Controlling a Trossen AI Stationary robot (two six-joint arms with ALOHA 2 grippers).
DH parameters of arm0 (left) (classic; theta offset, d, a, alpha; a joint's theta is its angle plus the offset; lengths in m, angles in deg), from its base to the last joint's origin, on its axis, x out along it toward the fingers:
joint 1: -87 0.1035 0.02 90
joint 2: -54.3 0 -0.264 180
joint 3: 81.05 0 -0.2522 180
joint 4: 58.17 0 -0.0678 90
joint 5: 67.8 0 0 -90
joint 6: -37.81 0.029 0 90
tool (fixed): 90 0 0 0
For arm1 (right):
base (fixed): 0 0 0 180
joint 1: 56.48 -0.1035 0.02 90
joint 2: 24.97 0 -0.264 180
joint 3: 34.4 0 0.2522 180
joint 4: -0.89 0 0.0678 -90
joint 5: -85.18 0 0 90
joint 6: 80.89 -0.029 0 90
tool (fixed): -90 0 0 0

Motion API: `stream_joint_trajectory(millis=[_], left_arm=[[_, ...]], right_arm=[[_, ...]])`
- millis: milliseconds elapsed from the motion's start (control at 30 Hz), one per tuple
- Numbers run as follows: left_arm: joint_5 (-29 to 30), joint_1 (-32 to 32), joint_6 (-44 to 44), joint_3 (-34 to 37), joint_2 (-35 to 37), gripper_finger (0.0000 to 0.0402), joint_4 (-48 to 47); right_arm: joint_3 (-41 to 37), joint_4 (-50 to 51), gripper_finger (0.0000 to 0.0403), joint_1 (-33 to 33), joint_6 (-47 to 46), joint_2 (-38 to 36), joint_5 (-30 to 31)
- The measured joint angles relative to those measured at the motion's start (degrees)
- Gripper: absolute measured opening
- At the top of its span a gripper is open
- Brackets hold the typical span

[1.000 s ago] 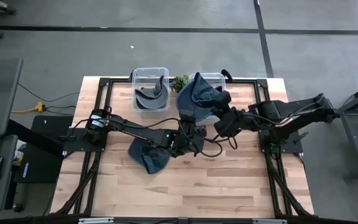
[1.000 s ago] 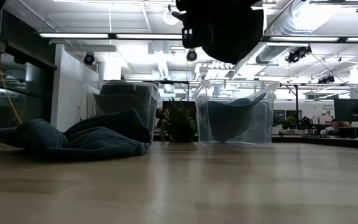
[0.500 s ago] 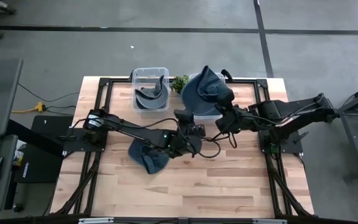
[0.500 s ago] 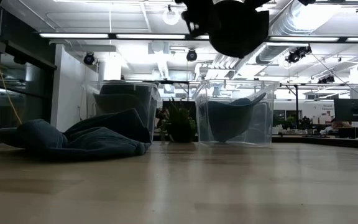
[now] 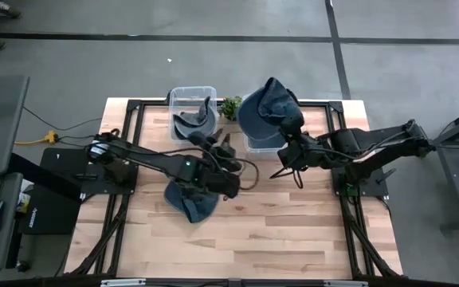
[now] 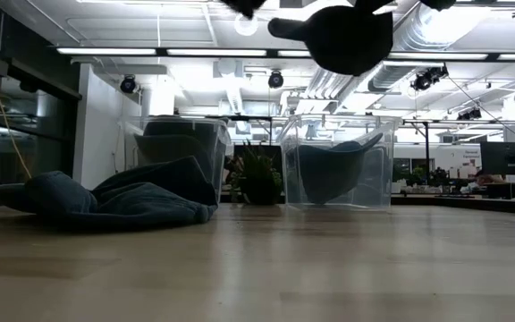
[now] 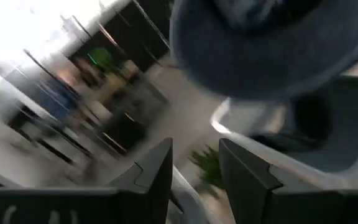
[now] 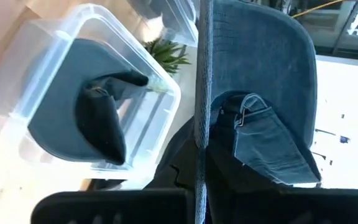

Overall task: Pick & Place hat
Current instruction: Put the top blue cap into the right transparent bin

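Note:
A blue denim hat [image 5: 268, 112] hangs in the air over the right clear bin [image 5: 255, 143], with my right gripper [image 5: 288, 137] shut on it. In the low view it shows as a dark shape [image 6: 342, 36] at the top. My left gripper [image 5: 223, 146] is open and empty in its wrist view [image 7: 194, 168], left of that hat and apart from it. A second denim hat [image 5: 190, 199] lies crumpled on the tabletop. The left clear bin [image 5: 194, 115] holds another hat, and so does the right bin [image 8: 86, 115]. My right gripper pinches the hat's edge [image 8: 200, 146] between its two fingers, beside the strap with the metal buckle [image 8: 246, 118]. The fingers come from the table's right side, slanting slightly down. The hat is lifted clear, above the right bin.
A small green plant [image 5: 231, 105] stands between the two bins at the far edge. The black frame rails [image 5: 134, 112] run along the table's sides. Bare wood [image 5: 293, 231] lies in front of the arms.
My left gripper has drawn away from the held hat, going up and toward the table's left and far side, and it has rolled about its own line. The hat in my right gripper has swung toward the far edge and stands over the right bin.

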Motion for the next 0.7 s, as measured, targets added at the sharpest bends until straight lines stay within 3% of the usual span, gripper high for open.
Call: stream_joint_trajectory(millis=[133,267,500,700], left_arm=[[-4.9,0.5,-20.3,-0.2,2.3,0.0127,-10.4],[-8.9,0.5,-30.0,0.1,3.0,0.0134,-14.4],[-17.2,3.2,-31.9,0.0,3.9,0.0198,-14.7],[-23.9,8.0,-31.4,0.0,3.9,0.0251,-14.4]], right_arm=[[0.0,-0.4,0.0006,0.0,1.1,0.0,2.4],[0.0,-1.5,0.0006,0.0,1.7,0.0,3.0],[0.0,-1.7,0.0006,-1.4,1.3,0.0,7.5],[0.0,0.1,0.0006,-3.8,-1.9,0.0,7.5]])
